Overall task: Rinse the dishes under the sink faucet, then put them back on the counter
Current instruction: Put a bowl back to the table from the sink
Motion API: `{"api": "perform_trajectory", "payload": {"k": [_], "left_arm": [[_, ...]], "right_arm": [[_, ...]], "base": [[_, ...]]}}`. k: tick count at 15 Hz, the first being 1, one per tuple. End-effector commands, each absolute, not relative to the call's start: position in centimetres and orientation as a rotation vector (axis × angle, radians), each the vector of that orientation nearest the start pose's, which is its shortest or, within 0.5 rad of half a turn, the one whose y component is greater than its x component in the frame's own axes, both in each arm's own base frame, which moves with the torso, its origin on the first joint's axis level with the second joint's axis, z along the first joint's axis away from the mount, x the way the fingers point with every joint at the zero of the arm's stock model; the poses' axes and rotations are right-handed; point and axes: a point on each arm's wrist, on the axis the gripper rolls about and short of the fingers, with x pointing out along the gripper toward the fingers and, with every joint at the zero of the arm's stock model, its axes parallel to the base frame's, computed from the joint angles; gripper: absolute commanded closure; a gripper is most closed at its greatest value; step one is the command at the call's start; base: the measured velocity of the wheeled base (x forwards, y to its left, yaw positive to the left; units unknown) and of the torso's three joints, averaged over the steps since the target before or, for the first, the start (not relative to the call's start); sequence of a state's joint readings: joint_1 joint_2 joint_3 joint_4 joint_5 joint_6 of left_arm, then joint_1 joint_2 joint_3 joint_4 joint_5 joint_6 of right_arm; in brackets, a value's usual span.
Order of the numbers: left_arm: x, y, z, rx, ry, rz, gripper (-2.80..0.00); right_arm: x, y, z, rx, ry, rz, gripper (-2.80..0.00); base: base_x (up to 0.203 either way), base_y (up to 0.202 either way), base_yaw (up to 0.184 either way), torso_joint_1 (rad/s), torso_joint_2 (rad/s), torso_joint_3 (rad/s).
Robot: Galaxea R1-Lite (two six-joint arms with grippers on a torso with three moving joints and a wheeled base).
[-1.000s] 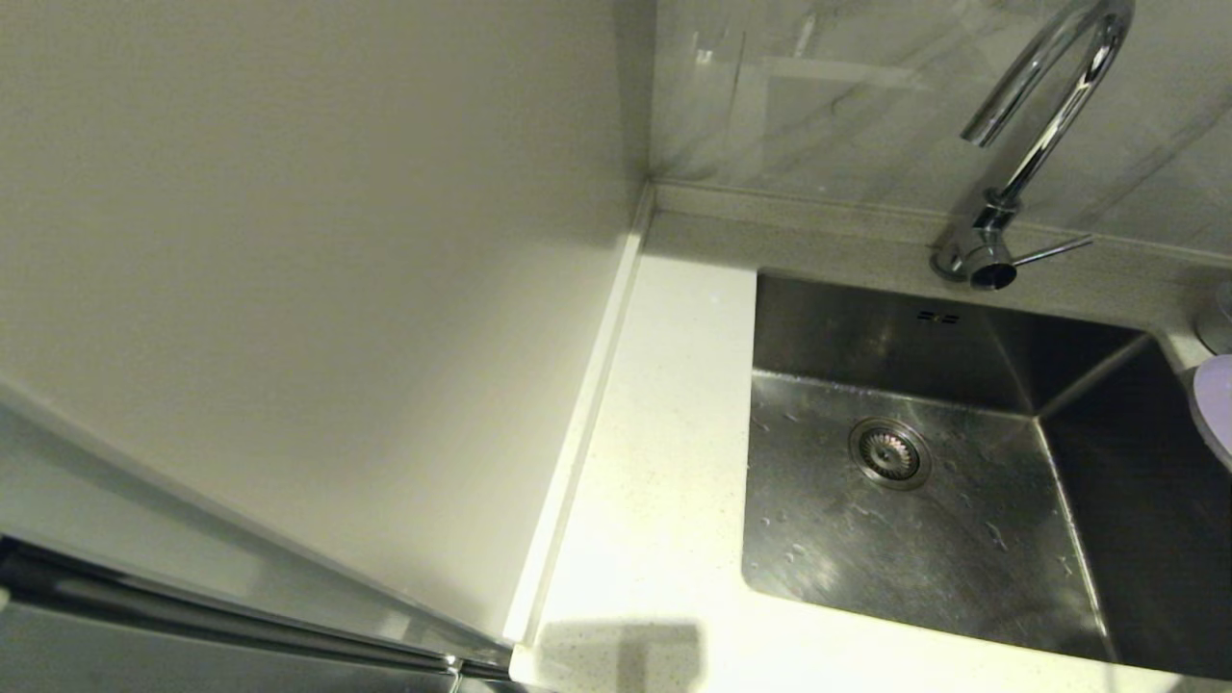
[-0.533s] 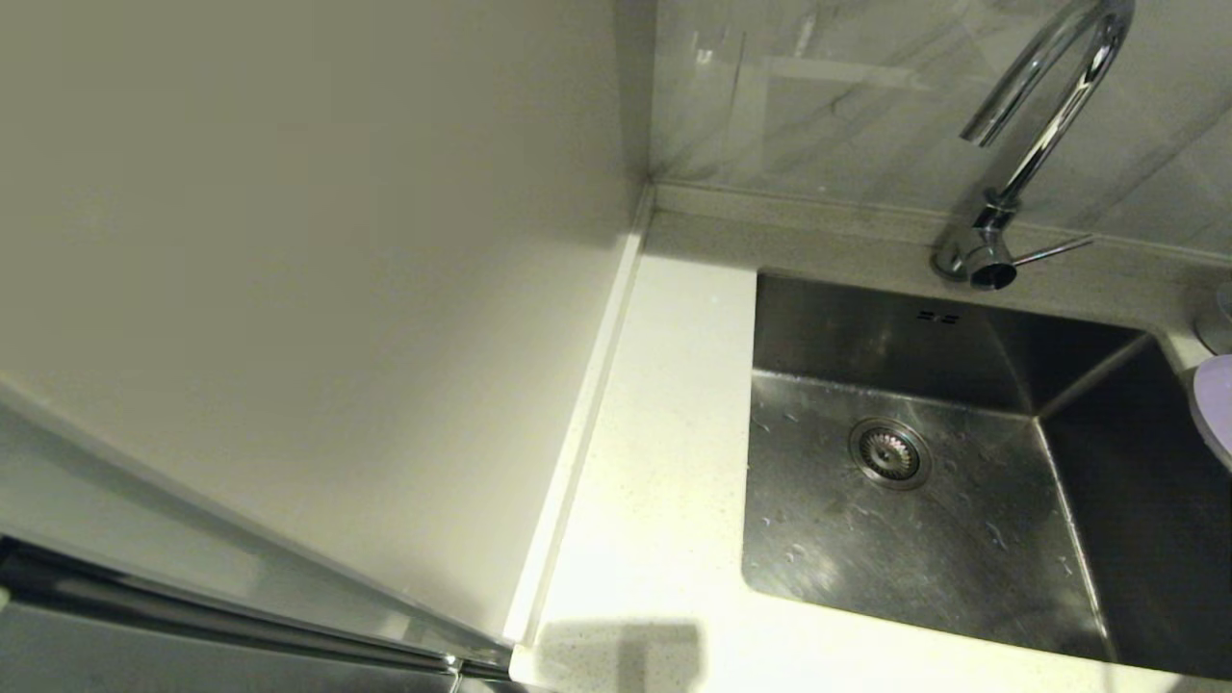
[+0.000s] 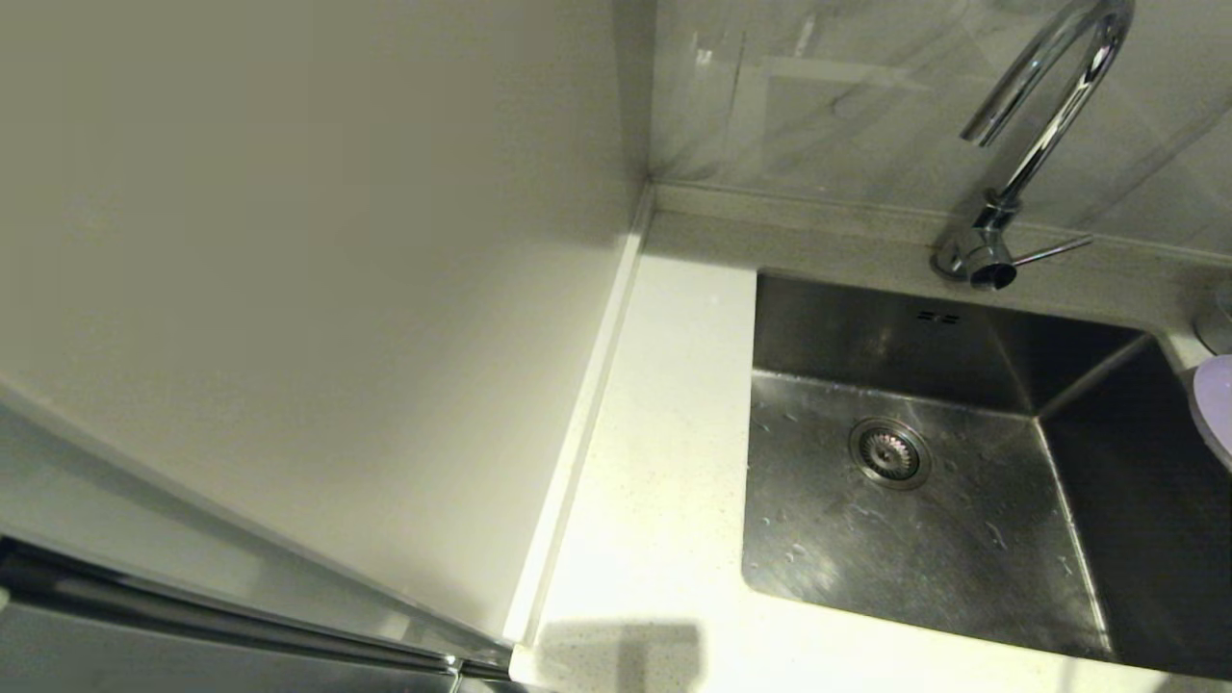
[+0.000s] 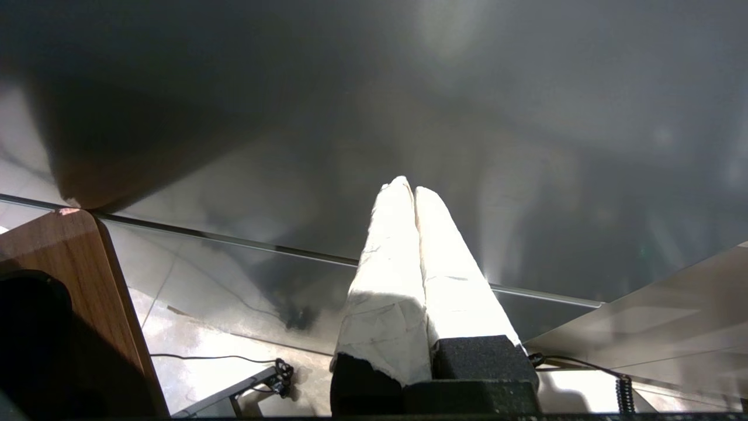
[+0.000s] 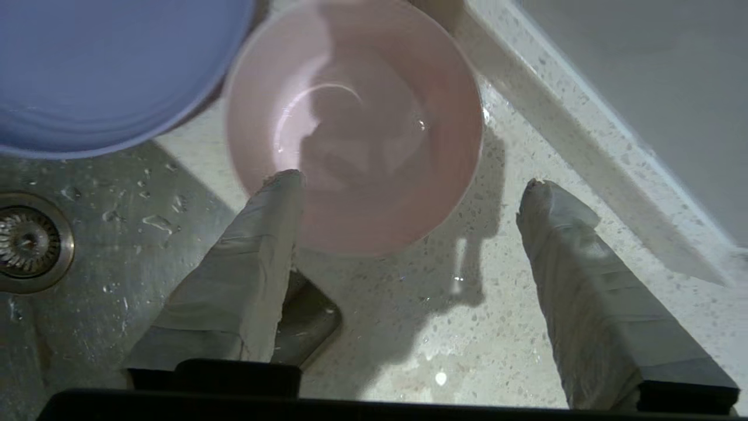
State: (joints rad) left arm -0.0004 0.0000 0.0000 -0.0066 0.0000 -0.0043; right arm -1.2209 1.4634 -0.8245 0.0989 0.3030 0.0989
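Right gripper (image 5: 412, 181): standing wide apart above the counter (image 5: 467, 316), holding nothing. One wrapped finger (image 5: 257, 245) is overlapping the near rim of the pink bowl (image 5: 353, 126) in the right wrist view; whether it is touching the rim cannot be told. The other finger is hanging clear of the bowl, over bare speckled worktop.

Pink bowl: sitting upright on the counter, open side up, its hollow lying between the two spread fingertips and a little beyond them.

Lavender plate (image 5: 111, 64): lying just beside the bowl, its edge passing over the bowl's rim and reaching out over the sink (image 5: 87, 263).

Sink: lying beside the bowl, on the plate's side; water drops are showing on the steel, with the drain strainer (image 5: 26, 242) well apart from the bowl.

Raised edge strip (image 5: 578, 146): running past the bowl on the side away from the sink.

Faucet (image 3: 1039, 125): standing at the back edge of the sink in the head view, spout arching over the basin.

Left gripper (image 4: 412, 193): parked away from the sink, fingers pressed together, holding nothing.
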Motion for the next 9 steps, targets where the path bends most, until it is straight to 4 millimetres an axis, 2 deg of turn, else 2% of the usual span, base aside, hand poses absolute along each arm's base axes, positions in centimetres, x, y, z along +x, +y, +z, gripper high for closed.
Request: {"api": "perform_trajectory", "payload": {"k": [1,4,7,9], "left_arm": [[-2.3,0.0,7.5,-0.005,-0.003,-0.001,0.0],[-2.3,0.0,7.5,-0.005,-0.003,-0.002,0.0],[-2.3,0.0,7.5,-0.005,-0.004,0.0,0.0],[-2.3,0.0,7.5,-0.005,-0.005,0.0,0.0]], "right_arm": [[7.4,-18.2,21.0,0.518,0.43,-0.903,-2.8],[6.7,-13.9,23.2,0.369,0.35,-0.847,-2.8],[7.8,-9.8,24.6,0.245,0.304,-0.675,-2.8],[8.5,-7.8,24.9,0.177,0.304,-0.633,-2.8]], "base": [[0.0,0.0,0.0,0.0,0.0,0.0],[0.0,0.0,0.0,0.0,0.0,0.0],[0.0,0.0,0.0,0.0,0.0,0.0],[0.0,0.0,0.0,0.0,0.0,0.0]]}}
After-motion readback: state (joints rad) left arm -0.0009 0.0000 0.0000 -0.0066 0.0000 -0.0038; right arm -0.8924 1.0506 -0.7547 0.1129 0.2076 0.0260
